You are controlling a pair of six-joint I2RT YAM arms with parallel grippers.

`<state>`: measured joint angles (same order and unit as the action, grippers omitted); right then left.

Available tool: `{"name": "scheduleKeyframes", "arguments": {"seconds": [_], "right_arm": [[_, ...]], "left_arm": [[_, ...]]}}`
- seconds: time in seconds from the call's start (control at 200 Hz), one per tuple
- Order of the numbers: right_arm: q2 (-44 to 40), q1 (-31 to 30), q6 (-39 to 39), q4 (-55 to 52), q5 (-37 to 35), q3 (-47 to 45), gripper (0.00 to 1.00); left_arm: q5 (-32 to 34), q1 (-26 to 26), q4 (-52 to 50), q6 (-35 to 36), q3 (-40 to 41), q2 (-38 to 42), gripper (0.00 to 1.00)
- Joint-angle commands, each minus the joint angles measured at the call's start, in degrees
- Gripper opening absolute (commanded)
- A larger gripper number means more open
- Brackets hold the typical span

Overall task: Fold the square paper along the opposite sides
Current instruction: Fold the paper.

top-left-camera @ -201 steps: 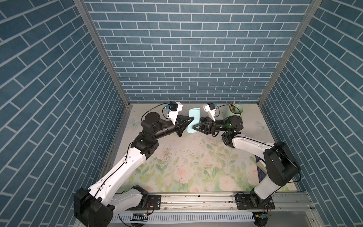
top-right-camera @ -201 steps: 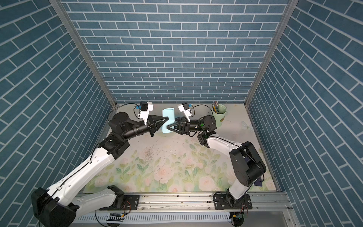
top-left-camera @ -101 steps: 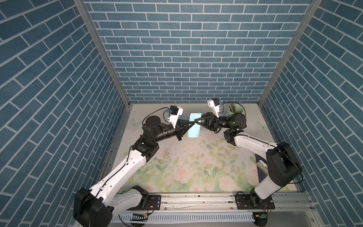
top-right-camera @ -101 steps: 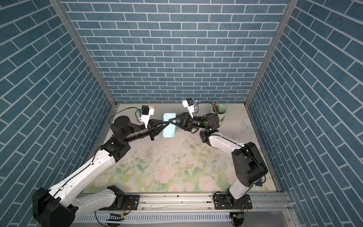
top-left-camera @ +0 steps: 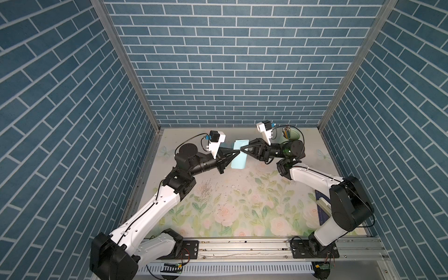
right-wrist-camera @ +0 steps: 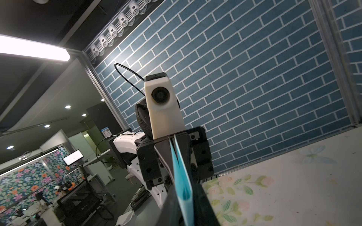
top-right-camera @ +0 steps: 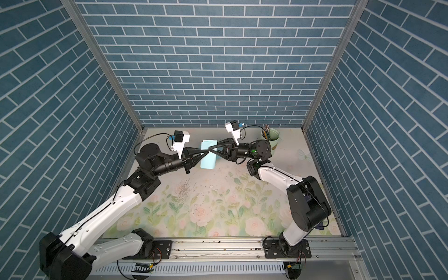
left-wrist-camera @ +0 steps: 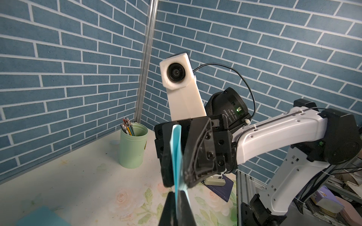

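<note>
**Folded blue paper held in the air at 12 o'clock, between both grippers**

"DAMIAO" can be read on the black motor housing behind the right gripper. The smaller print beside it is too fine to be read.

In both top views the paper is seen by its broad face, above the 12 o'clock end of the floral table. In the wrist views it is seen edge-on, its two leaves joined at a fold and parted at the other end.

A green cup of pencils is shown at about 1 o'clock. Only in the right wrist view is the room beyond the enclosure seen.

The left gripper is clenched on the paper's edge. The paper is straddled by the right gripper's partly parted jaws. Whether it is pressed by them cannot be told.
</note>
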<state>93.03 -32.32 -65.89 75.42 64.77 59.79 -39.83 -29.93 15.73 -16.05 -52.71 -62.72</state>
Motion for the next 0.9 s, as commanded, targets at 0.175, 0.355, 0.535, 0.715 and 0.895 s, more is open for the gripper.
{"name": "scheduleKeyframes", "arguments": {"seconds": [0.175, 0.355, 0.535, 0.715, 0.895], "right_arm": [[-1.02, 0.64, 0.05, 0.85, -0.70, 4.35, 0.24], [-0.83, 1.11, -1.03, 1.69, -0.70, 4.55, 0.00], [-1.06, 1.16, -0.93, 2.65, 0.07, 3.51, 0.29], [-2.06, 0.11, 2.51, 2.16, -0.42, -1.58, 0.65], [-2.41, -0.82, 2.70, 2.89, 0.26, -3.08, 0.45]], "left_arm": [[0.27, 0.01, 1.15, 0.41, 1.11, 1.14, 0.00], [0.24, 0.04, 1.04, 0.80, 1.47, 1.17, 0.00], [-0.18, -0.02, 3.73, -1.16, 1.16, 0.92, 0.00], [-0.75, 0.34, 10.09, -6.12, 0.46, 0.56, 0.00], [-2.65, 0.87, 11.97, -8.08, -0.90, -1.32, 0.00]]}}
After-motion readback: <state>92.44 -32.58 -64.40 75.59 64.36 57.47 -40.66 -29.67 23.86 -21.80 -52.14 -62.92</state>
